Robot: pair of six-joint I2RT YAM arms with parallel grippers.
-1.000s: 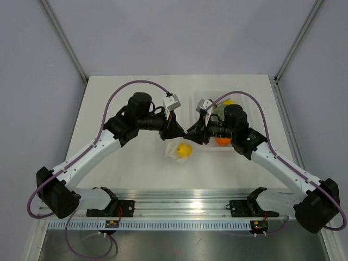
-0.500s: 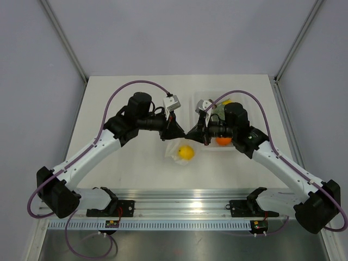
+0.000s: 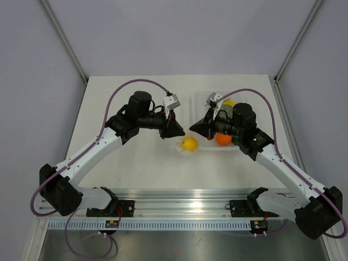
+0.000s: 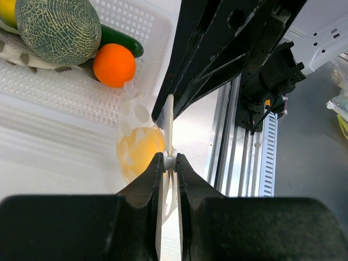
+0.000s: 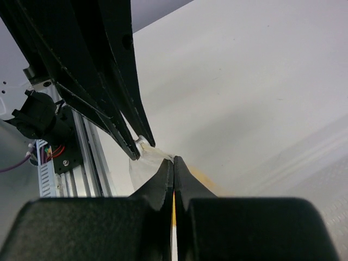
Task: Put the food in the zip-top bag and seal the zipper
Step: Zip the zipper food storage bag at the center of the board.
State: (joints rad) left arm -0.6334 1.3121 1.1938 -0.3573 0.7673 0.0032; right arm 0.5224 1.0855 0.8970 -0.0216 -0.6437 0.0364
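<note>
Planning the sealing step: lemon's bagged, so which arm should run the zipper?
Probably right: the right gripper pinches the zip-top bag beside the left gripper, which anchors its mouth.

I'm seeing my left arm and right arm: white shells, black joints, a purple cable over each, grey wrist camera boxes; left hand and right hand black, tapered.
</note>
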